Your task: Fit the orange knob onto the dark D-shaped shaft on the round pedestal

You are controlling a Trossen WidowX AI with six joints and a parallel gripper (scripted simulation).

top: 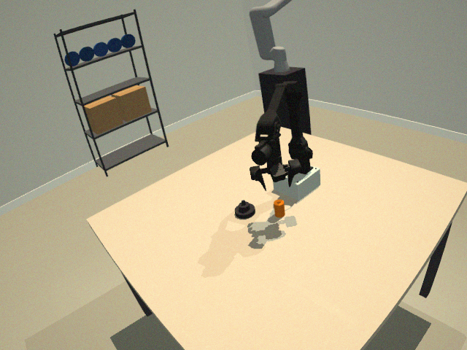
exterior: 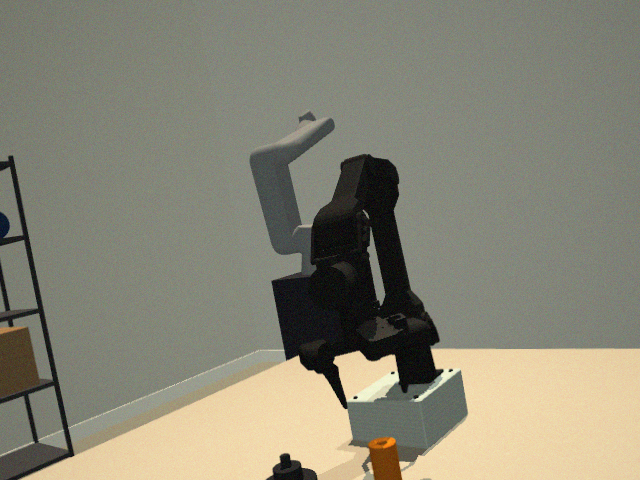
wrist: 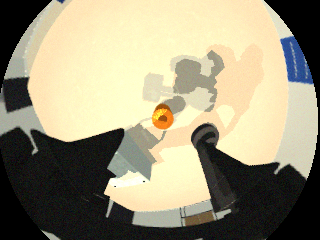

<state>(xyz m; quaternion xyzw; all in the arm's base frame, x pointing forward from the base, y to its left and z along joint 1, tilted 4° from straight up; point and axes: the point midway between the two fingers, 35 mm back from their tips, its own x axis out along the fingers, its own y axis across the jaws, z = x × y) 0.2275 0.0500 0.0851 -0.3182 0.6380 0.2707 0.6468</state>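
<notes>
The orange knob (top: 279, 209) (exterior: 385, 460) (wrist: 163, 119) stands upright on the table, its hole facing up. The dark round pedestal (top: 244, 213) (exterior: 287, 471) stands beside it, to its left in the top and exterior views, with its short shaft pointing up and bare. In the wrist view the pedestal (wrist: 204, 130) is partly hidden by the right finger. My gripper (top: 278, 187) (exterior: 375, 399) (wrist: 162, 138) is wide open and empty. It hangs above the table, higher than the knob and back from it toward the arm's base, touching neither. The shaft's flat side cannot be made out.
The pale box-shaped base (top: 298, 189) (exterior: 387, 423) (wrist: 131, 157) of my arm stands close behind the knob. A grey arm on a dark stand (exterior: 297, 320) is beyond the table. A shelf rack (top: 120, 154) stands at the left, off the table.
</notes>
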